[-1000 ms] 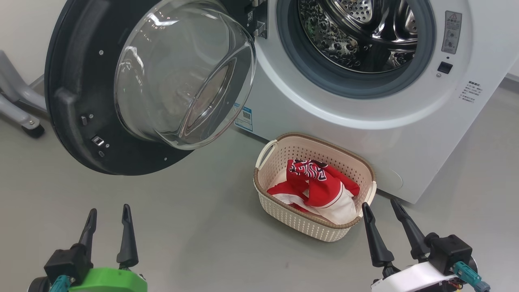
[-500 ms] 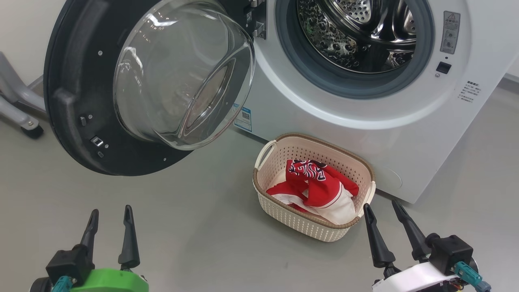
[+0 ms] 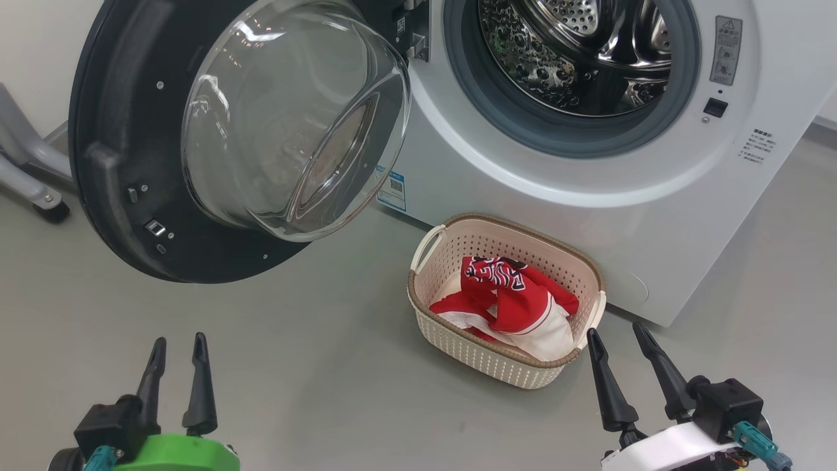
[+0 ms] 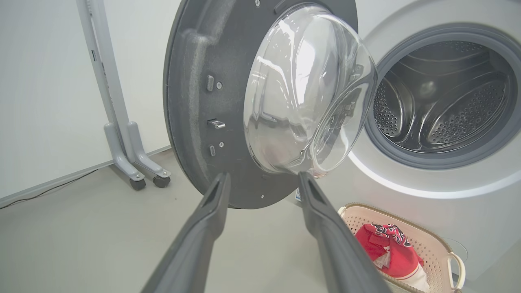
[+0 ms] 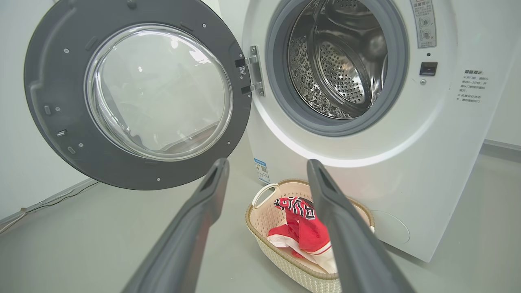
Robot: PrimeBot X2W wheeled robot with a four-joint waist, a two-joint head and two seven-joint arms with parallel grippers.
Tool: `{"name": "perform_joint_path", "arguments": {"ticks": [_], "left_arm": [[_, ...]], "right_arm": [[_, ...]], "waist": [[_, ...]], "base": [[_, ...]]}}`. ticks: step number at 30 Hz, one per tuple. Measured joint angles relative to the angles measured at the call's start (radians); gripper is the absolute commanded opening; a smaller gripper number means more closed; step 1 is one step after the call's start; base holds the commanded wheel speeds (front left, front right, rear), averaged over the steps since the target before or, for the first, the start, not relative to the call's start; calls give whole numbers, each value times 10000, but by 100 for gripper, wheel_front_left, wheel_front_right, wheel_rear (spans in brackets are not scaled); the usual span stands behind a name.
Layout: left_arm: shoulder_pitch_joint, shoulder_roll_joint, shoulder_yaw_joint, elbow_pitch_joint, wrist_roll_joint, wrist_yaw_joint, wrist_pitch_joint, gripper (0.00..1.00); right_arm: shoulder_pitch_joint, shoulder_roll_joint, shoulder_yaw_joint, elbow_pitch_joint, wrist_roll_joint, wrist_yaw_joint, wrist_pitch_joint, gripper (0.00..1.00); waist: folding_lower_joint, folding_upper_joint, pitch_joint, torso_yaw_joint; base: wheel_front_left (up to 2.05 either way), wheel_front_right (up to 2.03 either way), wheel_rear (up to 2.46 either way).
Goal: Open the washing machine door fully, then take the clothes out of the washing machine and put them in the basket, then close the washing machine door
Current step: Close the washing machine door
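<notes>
Just beside the right fingers (image 3: 605, 379) sits the basket (image 3: 484, 363) holding the clothes (image 3: 516, 301).

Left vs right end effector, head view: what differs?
Left end effector has a green base, right end effector a white one. Left's gap is slightly narrower than right's. Left is over floor in front of the washing machine door; right is beside the basket. Both open, empty.
</notes>
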Motion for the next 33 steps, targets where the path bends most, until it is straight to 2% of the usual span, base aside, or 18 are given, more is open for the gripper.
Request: {"name": "perform_joint_path", "arguments": {"ticks": [1,2,17,22,27,33], "left_arm": [[0,0,0,0,0,-2,0,27],[0,0,-2,2,0,-2,0,0],[-23,48,96,-167,201,-117,0,0],[-551,550,679,-635,167,-205,0,0],[-1348,1371,1864,-1149,-190,-230,-2,0],[-2666,2293,3394,-1312,-1480,-307,77,0]], "right_arm": [[-2,0,0,2,0,0,0,100],[-3,0,0,4,0,0,0,100],[-6,-12,-27,-46,-2,0,0,100],[-10,-104,6,-263,-58,-8,0,100],[-197,-96,267,-443,-228,-6,84,100],[-419,-330,305,-625,-447,-6,259,100]], "waist": [[0,0,1,-1],[0,0,1,-1],[0,0,102,-31],[0,0,359,-50],[0,0,672,-198],[0,0,1131,-551]], "base": [[0,0,0],[0,0,0],[0,0,0],[0,0,0],[0,0,0],[0,0,0]]}}
